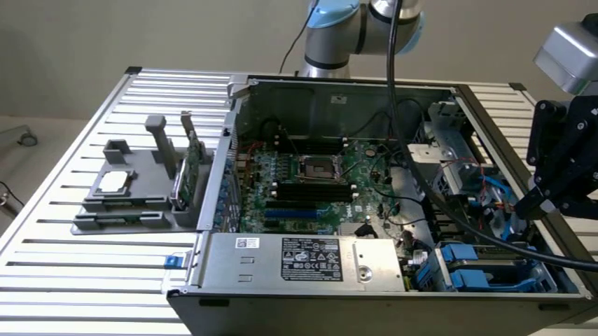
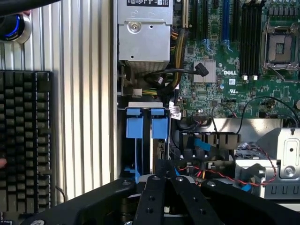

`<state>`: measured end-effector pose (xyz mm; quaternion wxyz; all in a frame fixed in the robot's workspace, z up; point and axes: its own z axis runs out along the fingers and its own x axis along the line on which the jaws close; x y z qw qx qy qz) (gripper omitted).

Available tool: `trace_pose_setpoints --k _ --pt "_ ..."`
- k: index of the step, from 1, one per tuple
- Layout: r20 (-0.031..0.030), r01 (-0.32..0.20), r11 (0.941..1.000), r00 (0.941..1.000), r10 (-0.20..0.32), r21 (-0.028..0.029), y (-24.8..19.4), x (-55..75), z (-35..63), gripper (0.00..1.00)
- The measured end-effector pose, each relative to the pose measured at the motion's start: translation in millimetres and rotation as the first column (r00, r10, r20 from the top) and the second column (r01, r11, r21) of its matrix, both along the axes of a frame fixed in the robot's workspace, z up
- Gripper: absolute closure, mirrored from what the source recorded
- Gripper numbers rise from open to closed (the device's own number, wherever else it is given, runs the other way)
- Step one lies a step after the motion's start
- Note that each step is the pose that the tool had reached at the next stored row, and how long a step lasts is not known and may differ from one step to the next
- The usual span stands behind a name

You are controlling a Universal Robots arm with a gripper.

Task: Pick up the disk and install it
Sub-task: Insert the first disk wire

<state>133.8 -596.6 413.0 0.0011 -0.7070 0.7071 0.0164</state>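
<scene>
While the jaws hang closed together over the open computer case (image 1: 337,91), gripping nothing, the disk (image 2: 140,127) sits just ahead of their tips, on edge in the drive bay (two blue carrier fronts show there side by side; its metal face is hard to make out). Farther beyond the jaws lies the grey power supply (image 2: 143,40), the green motherboard (image 2: 225,70) beside it. Off to one flank, a black keyboard (image 2: 26,140) rests on the slatted table (image 2: 79,117).
</scene>
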Motion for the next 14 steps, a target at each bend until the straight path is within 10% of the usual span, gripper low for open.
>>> trace_pose_setpoints --k 14 --pt "0.0 -0.022 0.9998 0.9998 0.022 -0.0001 0.0 0.0 0.0 0.89"
